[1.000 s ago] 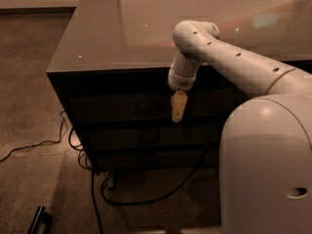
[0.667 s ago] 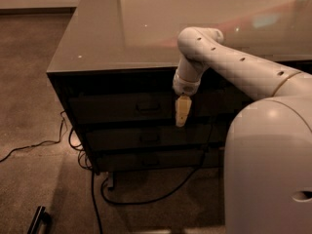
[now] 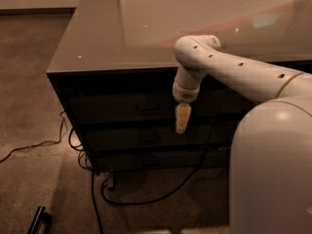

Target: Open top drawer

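Observation:
The top drawer (image 3: 112, 107) is the uppermost dark front under the glossy counter top (image 3: 146, 33). It sits flush and closed, with its small bar handle (image 3: 147, 106) at the centre. Two lower drawers (image 3: 146, 138) with like handles lie below it. My gripper (image 3: 181, 123) hangs pointing down from the white arm (image 3: 229, 69), in front of the drawer fronts. It is a little right of the top drawer's handle and slightly lower, and it holds nothing that I can see.
Black cables (image 3: 146, 196) run over the carpet below the cabinet and off to the left (image 3: 29, 147). A dark bar-like object (image 3: 39, 219) lies at the bottom left. My white body (image 3: 273, 169) fills the lower right.
The gripper has shifted slightly to the right and lower in front of the drawers. The drawers have not moved.

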`<state>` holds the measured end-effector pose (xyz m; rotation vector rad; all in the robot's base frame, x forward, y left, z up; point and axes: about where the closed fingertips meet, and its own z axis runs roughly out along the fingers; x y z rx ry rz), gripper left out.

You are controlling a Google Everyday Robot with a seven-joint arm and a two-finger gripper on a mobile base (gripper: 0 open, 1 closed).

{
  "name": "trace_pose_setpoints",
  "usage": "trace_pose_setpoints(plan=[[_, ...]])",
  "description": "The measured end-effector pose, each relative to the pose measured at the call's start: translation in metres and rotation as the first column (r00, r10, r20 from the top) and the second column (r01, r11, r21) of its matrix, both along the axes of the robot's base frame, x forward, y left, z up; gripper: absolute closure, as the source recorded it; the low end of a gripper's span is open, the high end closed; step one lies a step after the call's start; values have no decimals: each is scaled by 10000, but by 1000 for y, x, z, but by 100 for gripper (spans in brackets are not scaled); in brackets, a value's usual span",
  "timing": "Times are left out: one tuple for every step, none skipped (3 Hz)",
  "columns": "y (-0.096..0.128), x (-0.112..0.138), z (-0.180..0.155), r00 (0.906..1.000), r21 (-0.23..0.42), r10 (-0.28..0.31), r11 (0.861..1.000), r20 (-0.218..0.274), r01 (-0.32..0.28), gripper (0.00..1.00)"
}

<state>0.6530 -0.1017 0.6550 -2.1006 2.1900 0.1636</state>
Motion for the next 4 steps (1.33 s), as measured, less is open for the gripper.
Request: trace_pose_setpoints(plan=[[5, -1, 0, 9998, -20, 182, 9998, 26, -182, 0], [12, 2, -1, 9996, 119, 268, 9996, 94, -269, 0], [18, 6, -2, 9992, 201, 379, 9991, 145, -382, 0], [33, 13, -11, 9978, 306, 660, 9973, 114, -663, 0]])
